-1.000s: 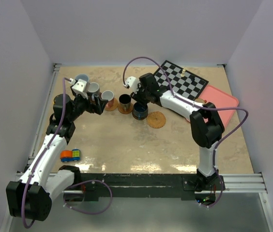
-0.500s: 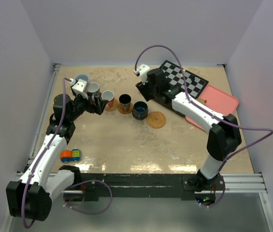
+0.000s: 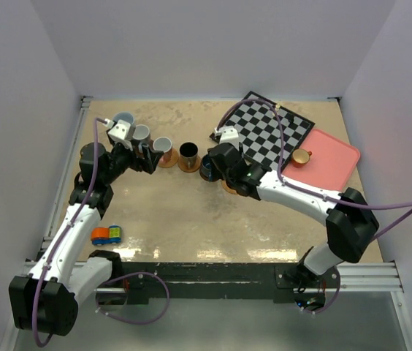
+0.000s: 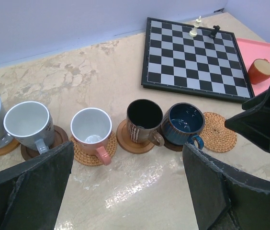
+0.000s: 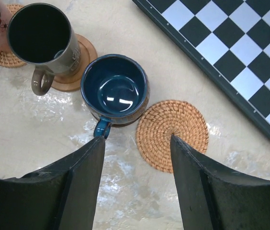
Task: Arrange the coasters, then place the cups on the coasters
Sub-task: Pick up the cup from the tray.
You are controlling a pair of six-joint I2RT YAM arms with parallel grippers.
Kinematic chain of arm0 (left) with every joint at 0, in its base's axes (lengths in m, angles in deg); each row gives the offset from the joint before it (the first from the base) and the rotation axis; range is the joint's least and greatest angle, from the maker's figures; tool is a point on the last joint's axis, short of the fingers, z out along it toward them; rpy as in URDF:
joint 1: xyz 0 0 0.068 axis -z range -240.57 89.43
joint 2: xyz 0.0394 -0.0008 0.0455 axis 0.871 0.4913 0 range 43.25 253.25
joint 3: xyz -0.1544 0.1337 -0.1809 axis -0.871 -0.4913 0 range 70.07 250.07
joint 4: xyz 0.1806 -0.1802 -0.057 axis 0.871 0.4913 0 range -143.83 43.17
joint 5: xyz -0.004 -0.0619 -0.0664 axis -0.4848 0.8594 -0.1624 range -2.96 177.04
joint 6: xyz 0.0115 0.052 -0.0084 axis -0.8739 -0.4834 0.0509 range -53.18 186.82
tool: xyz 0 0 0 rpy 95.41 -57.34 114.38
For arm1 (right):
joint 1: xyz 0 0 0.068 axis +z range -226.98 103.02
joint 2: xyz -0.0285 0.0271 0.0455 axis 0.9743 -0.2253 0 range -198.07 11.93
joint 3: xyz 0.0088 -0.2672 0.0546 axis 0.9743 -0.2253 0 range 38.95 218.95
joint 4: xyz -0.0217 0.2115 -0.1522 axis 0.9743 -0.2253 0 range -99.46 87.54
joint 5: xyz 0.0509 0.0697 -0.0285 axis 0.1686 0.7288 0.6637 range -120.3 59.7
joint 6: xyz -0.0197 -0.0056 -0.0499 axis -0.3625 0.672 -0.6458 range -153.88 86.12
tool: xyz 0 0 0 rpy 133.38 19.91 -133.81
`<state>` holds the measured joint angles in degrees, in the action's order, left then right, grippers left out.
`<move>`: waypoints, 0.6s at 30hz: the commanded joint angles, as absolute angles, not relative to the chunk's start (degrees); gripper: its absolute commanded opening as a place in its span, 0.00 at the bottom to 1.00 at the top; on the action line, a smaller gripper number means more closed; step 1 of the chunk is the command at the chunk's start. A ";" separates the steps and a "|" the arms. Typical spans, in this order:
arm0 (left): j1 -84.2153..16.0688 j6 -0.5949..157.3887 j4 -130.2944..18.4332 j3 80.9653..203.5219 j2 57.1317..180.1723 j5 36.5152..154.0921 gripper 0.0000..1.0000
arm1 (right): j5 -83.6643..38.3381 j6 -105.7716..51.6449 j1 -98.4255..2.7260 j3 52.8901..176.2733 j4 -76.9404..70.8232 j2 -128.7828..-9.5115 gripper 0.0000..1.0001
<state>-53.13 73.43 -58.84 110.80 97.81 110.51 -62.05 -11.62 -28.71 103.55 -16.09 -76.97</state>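
Woven coaster (image 5: 173,134), bare: you centre orange cup (image 3: 301,156) there; right gripper (image 5: 137,140) half-open, empty; left gripper (image 4: 128,146) wide, empty.

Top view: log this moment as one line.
cups on coasters: five | spare coaster: bare, beside blue cup | orange cup: on tray | left gripper: open, empty | right gripper: open, empty

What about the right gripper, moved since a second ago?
Yes. The right gripper left the dark blue cup, swung toward the chessboard, and now hangs over the empty woven coaster.
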 commanded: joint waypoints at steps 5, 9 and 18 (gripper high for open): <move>-53.54 74.03 -60.33 112.79 96.33 110.51 1.00 | -67.13 -1.80 -27.40 101.18 -8.97 -78.24 0.66; -53.54 73.94 -59.98 112.70 95.72 109.46 1.00 | -66.69 -4.25 -31.52 101.00 -8.35 -76.05 0.65; -53.54 73.67 -59.72 112.79 95.10 109.10 1.00 | -55.55 -9.00 -57.52 93.71 -0.99 -65.59 0.59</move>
<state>-53.13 73.49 -58.69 110.80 96.33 109.43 -60.54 -6.94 -47.15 95.66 -7.89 -69.63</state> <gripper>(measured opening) 0.997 0.618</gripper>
